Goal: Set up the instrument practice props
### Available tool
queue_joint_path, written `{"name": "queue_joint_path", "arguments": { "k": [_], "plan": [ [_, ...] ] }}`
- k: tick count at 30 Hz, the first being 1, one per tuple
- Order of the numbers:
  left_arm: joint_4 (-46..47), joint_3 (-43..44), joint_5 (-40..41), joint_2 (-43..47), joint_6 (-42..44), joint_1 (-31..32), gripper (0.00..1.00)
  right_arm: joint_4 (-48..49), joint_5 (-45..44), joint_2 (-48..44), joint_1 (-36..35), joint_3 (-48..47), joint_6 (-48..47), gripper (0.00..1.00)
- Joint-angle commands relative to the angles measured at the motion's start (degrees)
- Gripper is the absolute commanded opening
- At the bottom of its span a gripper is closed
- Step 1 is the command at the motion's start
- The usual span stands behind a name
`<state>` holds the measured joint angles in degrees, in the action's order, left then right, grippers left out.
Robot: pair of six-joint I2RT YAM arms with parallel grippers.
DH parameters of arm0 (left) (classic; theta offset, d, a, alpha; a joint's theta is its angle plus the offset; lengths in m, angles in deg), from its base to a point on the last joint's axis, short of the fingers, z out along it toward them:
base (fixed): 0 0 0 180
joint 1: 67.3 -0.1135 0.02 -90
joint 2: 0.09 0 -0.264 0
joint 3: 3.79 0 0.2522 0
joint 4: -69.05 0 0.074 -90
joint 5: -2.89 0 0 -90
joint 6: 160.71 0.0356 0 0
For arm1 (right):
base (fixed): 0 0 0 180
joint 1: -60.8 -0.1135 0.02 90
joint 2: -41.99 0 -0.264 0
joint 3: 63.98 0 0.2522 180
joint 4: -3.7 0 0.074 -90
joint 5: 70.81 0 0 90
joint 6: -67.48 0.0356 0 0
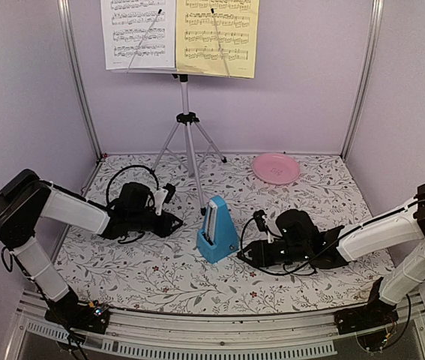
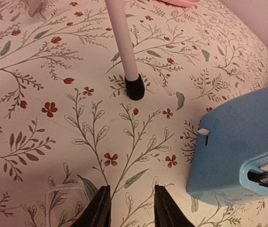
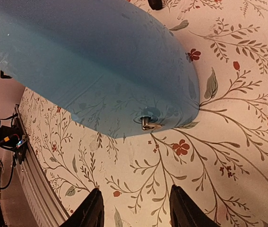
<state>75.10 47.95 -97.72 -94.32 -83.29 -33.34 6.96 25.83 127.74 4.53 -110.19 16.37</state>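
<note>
The tops of the white sheet (image 1: 137,34) and the yellow sheet (image 1: 218,34) run off the upper edge of the overhead view. They cover nearly the whole desk of the music stand (image 1: 188,120), which stands upright on its tripod at the back of the table (image 1: 324,217). From my left wrist I catch only one leg and its black foot (image 2: 134,89). My left end effector (image 2: 131,208) sits low over the cloth, fingers parted, nothing between them. My right end effector (image 3: 136,208) is spread and empty too. Between the two stands the blue metronome (image 1: 216,232), upright at mid-table. My right wrist sees just a cropped blue flank with a small metal key (image 3: 147,124). A pink plate (image 1: 276,168) lies back right. The cloth is floral, the walls pale lilac, with metal posts in the corners.
</note>
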Motion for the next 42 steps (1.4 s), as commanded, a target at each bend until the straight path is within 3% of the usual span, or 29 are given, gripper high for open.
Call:
{"name": "queue_joint_path", "arguments": {
  "k": [1, 13, 32, 37, 42],
  "plan": [
    [4.36, 0.81, -3.28, -3.20, -0.22, 2.67, 0.32, 4.25, -0.49, 4.15, -0.28, -4.67, -0.44, 0.47],
    [9.37, -0.46, -4.29, -6.27, -0.57, 6.14, 0.27, 5.37, -0.83, 8.09, 3.77, -8.75, -2.13, 0.37],
    [17.64, -0.04, -5.93, -9.87, -3.98, 12.68, 0.24, 6.63, 1.63, 15.63, 9.14, -16.58, -5.33, 0.36],
    [17.64, 1.90, -4.80, -11.30, -4.49, 13.46, 0.24, 5.87, 2.68, 14.41, 11.50, -16.86, -7.08, 0.41],
    [14.34, 0.36, 0.81, -8.12, -1.45, 12.96, 0.27, 4.61, 2.10, 8.27, 12.23, -12.21, -8.57, 0.59]
  ]
}}
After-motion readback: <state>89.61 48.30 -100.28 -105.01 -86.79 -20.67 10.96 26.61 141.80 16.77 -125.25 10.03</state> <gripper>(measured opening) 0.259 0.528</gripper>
